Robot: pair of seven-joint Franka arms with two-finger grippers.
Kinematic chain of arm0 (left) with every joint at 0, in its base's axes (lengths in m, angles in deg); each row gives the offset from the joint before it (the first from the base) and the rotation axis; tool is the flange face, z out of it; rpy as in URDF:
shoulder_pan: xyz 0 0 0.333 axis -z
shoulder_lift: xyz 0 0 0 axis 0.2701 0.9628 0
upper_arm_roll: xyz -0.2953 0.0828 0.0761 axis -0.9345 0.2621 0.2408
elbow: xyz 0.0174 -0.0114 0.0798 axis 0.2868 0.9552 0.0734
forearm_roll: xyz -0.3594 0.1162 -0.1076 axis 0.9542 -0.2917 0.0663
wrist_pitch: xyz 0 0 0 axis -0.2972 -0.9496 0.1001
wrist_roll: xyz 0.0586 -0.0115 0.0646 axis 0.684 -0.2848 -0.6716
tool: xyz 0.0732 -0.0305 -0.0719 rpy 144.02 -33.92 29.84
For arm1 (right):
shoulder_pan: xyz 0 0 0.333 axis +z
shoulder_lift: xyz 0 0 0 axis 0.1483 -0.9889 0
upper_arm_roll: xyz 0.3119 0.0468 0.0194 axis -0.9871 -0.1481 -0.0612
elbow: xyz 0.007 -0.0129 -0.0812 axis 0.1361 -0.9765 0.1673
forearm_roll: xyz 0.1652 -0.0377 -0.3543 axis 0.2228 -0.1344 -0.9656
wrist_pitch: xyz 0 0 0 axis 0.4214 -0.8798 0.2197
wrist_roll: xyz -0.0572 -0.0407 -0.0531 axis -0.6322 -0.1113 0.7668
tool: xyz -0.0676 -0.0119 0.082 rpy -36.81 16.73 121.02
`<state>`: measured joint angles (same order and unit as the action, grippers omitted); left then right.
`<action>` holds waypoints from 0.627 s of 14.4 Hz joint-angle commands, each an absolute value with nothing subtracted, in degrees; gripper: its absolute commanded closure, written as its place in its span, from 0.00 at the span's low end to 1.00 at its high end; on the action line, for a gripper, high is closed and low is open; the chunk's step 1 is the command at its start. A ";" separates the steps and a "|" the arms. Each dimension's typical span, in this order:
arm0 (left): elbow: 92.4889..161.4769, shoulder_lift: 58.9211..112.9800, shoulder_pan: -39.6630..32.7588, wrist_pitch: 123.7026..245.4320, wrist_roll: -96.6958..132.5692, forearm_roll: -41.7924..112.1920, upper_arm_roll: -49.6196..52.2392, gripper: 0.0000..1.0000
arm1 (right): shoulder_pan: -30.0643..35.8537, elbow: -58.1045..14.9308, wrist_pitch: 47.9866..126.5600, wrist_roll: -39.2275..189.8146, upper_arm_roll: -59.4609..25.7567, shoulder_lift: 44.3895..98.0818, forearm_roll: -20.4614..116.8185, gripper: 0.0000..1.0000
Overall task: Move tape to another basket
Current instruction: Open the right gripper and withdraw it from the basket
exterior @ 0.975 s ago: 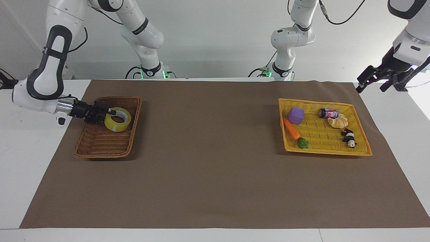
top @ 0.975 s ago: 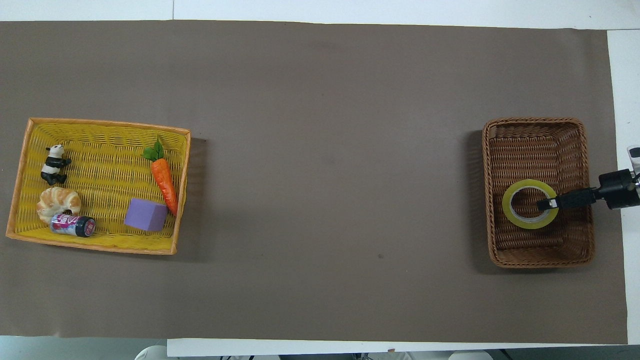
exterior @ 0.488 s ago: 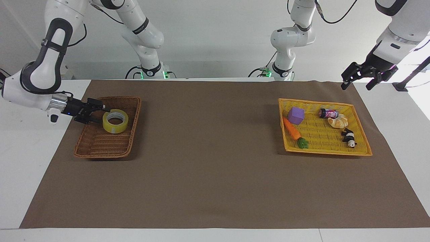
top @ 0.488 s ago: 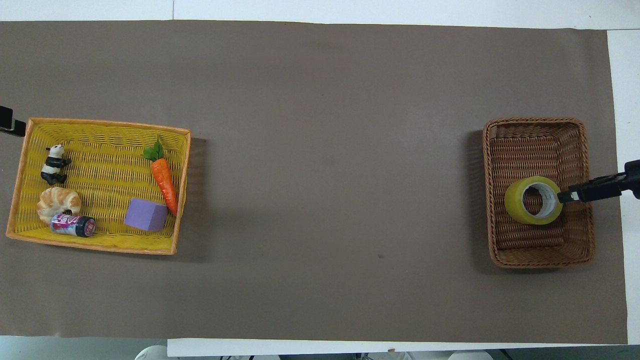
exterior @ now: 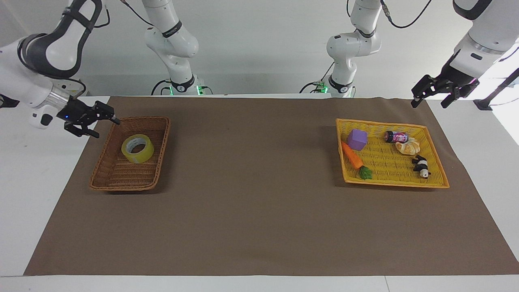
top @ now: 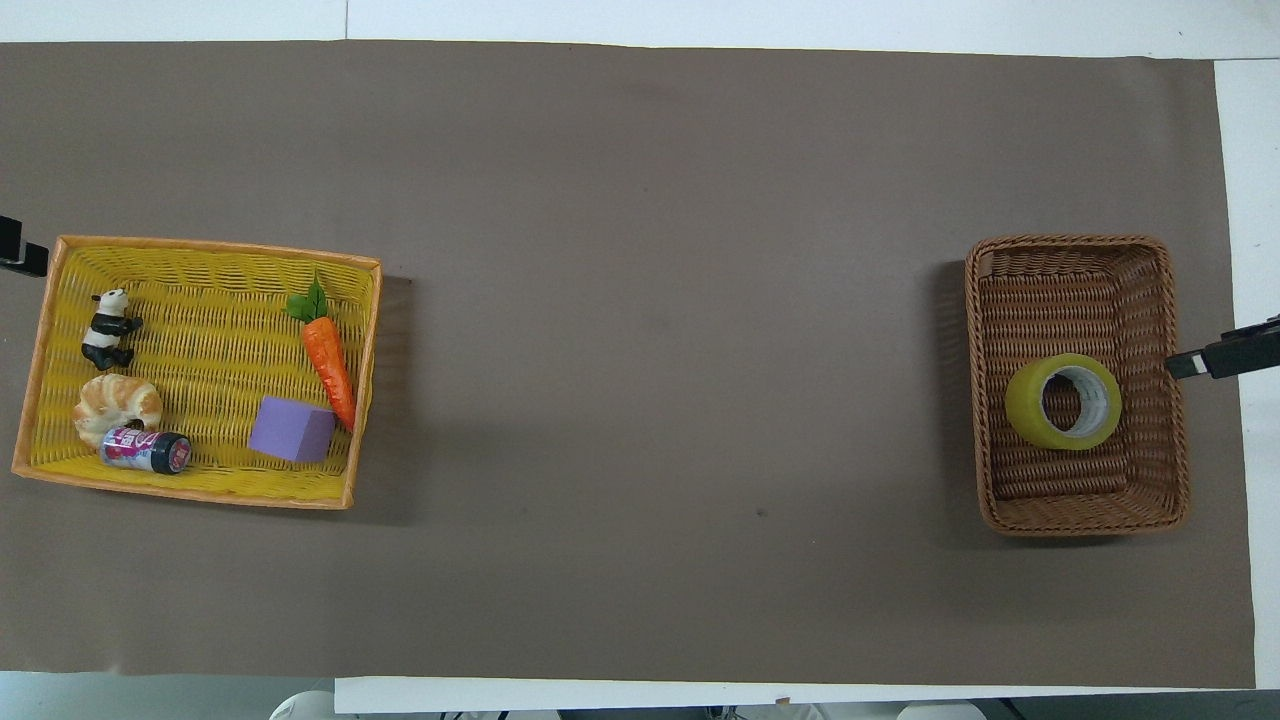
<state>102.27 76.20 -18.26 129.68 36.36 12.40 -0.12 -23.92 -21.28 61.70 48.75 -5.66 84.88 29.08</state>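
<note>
In the facing view, the tape [exterior: 138,149] lies in the brown basket [exterior: 130,181], tilted with its hole partly up, in the half of the basket nearer to the robots. The basket stands on the brown mat [exterior: 259,211] toward the right arm's end of the bench. The right tool [exterior: 101,125] is in the air at about 10 o'clock from the tape, over the mat's edge just outside the basket rim; its fingers stand wide and hold nothing. The left tool [exterior: 429,100] is also wide and empty, raised at about 1 o'clock from the yellow tray [exterior: 395,184], which holds a purple block [exterior: 357,139], a carrot [exterior: 352,155], a small can [exterior: 396,136], a croissant [exterior: 408,146] and a panda figure [exterior: 421,166].

In the overhead view, the tape [top: 1062,401] lies inside the basket [top: 1080,520]. Only a dark tip of the right tool [top: 1215,358] shows, at 2 o'clock from the tape, just outside the rim. A small piece of the left tool [top: 20,256] shows at the picture's edge, beside the tray [top: 180,492] corner.
</note>
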 commanded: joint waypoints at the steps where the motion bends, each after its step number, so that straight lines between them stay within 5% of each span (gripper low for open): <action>1: 104.01 74.57 -18.04 129.33 36.02 11.73 0.12 0.00 | -19.18 -18.73 59.06 63.30 -5.96 88.84 22.88 0.00; 5: 104.01 74.57 -18.04 129.33 36.02 11.65 0.12 0.00 | -16.97 -15.49 56.88 74.32 -5.87 90.44 18.56 0.00; 9: 104.01 74.57 -18.04 129.33 36.02 11.65 0.12 0.00 | -15.75 -5.13 49.93 75.12 -6.58 86.06 16.37 0.00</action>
<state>102.28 76.20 -18.26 129.66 36.36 12.40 -0.12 -16.68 -11.39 53.31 73.69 -6.13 89.86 18.27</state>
